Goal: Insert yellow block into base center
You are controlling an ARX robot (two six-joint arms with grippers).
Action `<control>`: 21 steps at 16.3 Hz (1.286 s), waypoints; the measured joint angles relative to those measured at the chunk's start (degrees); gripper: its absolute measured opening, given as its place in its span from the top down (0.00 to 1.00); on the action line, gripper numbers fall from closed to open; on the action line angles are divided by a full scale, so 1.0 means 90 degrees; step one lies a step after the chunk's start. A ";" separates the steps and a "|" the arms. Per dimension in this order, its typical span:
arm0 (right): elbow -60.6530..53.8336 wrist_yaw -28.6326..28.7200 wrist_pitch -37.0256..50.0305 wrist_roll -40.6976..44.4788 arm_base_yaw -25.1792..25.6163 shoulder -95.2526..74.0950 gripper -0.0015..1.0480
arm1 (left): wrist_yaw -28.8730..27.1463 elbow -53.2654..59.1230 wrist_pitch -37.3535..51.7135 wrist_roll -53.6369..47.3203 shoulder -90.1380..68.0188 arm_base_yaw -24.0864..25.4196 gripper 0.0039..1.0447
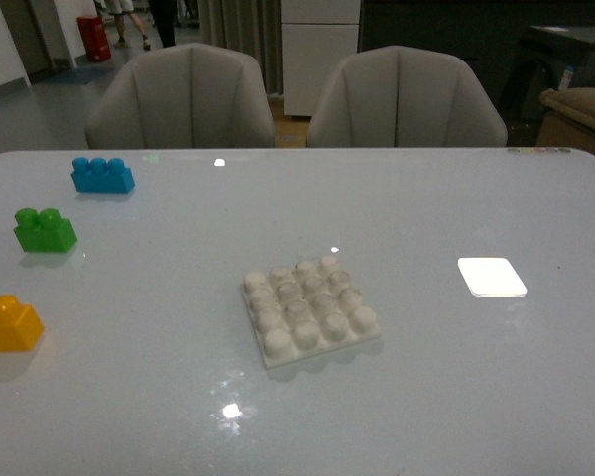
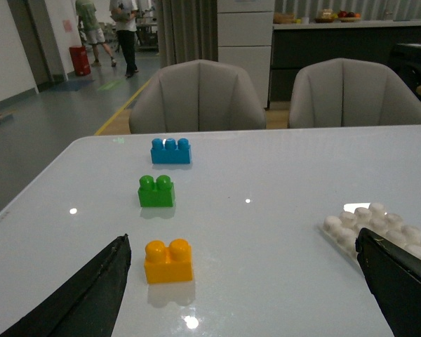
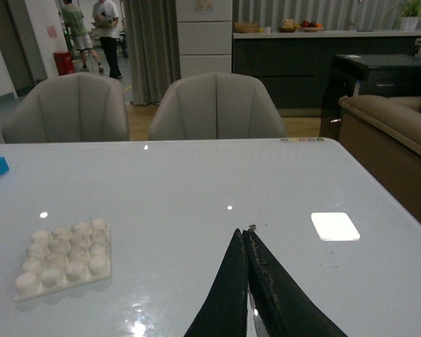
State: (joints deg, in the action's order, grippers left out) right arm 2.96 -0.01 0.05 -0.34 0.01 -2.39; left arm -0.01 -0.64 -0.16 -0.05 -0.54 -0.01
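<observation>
Resting between wide-spread left fingers (image 2: 91,295), yellow block (image 2: 168,260), untouched

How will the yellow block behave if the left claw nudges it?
The yellow block looks like rigid plastic, probably light. The glossy table shows reflections, so an uneven nudge may skate it. Squat and flat-sided, it likely won't roll or tip.

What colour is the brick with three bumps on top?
The brick is blue, clearest in the left wrist view.
</observation>
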 joint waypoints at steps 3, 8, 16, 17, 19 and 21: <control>-0.0032 0.0000 -0.0053 0.0000 0.0000 0.0000 0.98 | -0.0002 0.0000 -0.0002 0.0000 0.0000 0.0000 0.06; -0.0265 0.0000 -0.0034 0.0002 0.0000 0.0238 0.98 | -0.0002 0.0000 -0.0002 0.0000 0.0000 0.0000 0.06; -0.0265 -0.0002 -0.0029 0.0015 0.0000 0.0238 0.49 | -0.0002 0.0000 -0.0005 0.0000 0.0000 0.0000 0.06; -0.0265 0.0000 -0.0029 0.0015 0.0000 0.0238 0.37 | -0.0002 0.0000 -0.0002 0.0000 0.0000 0.0000 0.06; -0.0265 0.0000 -0.0029 0.0015 0.0000 0.0238 0.14 | -0.0002 0.0000 -0.0002 0.0000 0.0000 0.0000 0.06; -0.0265 0.0000 -0.0029 0.0017 0.0000 0.0238 0.07 | -0.0002 0.0000 -0.0002 0.0000 0.0000 0.0000 0.06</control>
State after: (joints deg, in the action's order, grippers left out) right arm 0.58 -0.01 -0.21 -0.19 0.01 -0.25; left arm -0.03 -0.64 -0.19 -0.05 -0.54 -0.01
